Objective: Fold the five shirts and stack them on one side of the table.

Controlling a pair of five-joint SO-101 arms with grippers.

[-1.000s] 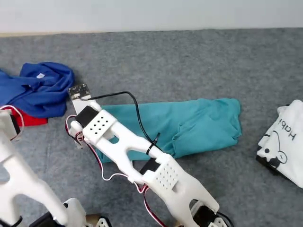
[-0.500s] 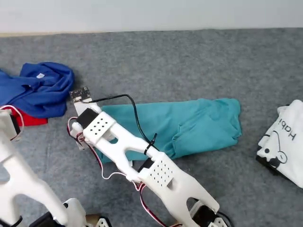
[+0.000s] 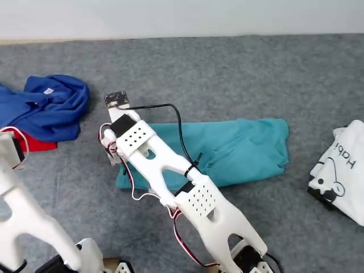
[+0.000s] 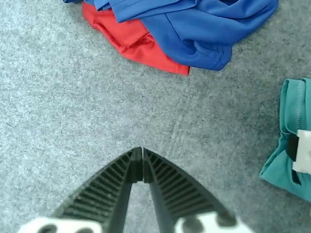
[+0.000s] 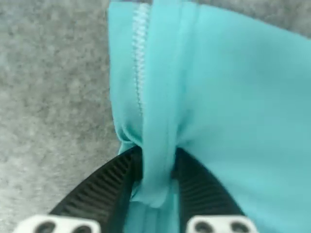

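Here, the soft grey worktop (image 3: 227, 74) holds a long teal cloth shirt (image 3: 239, 151) across its middle and a crumpled blue shirt (image 3: 48, 108) at its left edge. The right claw (image 5: 155, 170) pinches the teal shirt; the left claw (image 4: 142, 162) is closed, empty.

Grey felt-like table surface (image 3: 227, 74) meets perhaps a pale wall (image 3: 170, 17).

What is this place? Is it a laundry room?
Probably a robot practice table, not a laundry room: two white robot arms stand at a grey carpeted table, with a teal shirt and a blue shirt on it.
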